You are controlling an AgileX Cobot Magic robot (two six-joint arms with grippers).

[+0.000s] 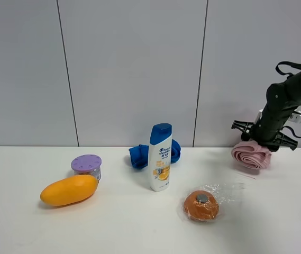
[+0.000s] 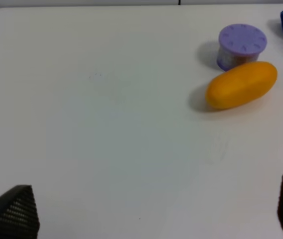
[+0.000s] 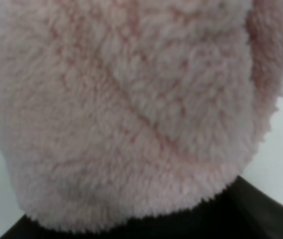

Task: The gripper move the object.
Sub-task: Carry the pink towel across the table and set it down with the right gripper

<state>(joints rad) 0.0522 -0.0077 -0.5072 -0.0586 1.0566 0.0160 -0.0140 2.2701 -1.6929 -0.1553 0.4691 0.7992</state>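
Two arms on the rig, one in the exterior high view. Right end effector [image 1: 264,138] sits on top of the pink towel [image 1: 251,155] at the 3 o'clock edge of the tabletop [image 1: 139,227], close to the back wall. Right wrist view is filled with pink fleece [image 3: 131,109], with a dark part at the lower edge; fingers are clamped on the towel. Cannot tell if the towel rests on the surface or is just off it. Left end effector [image 2: 151,206] hangs over bare tabletop, fingers [image 2: 13,213] spread wide, nothing between them. Shampoo bottle [image 1: 160,157] upright at centre; blue cloth [image 1: 138,155] behind it at 12 o'clock. Mango [image 1: 69,190] lies at the bottle's 8 o'clock, a purple-lidded jar [image 1: 86,165] just beside it at its 1 o'clock. Wrapped orange round [image 1: 201,205] at the bottle's 4 o'clock.
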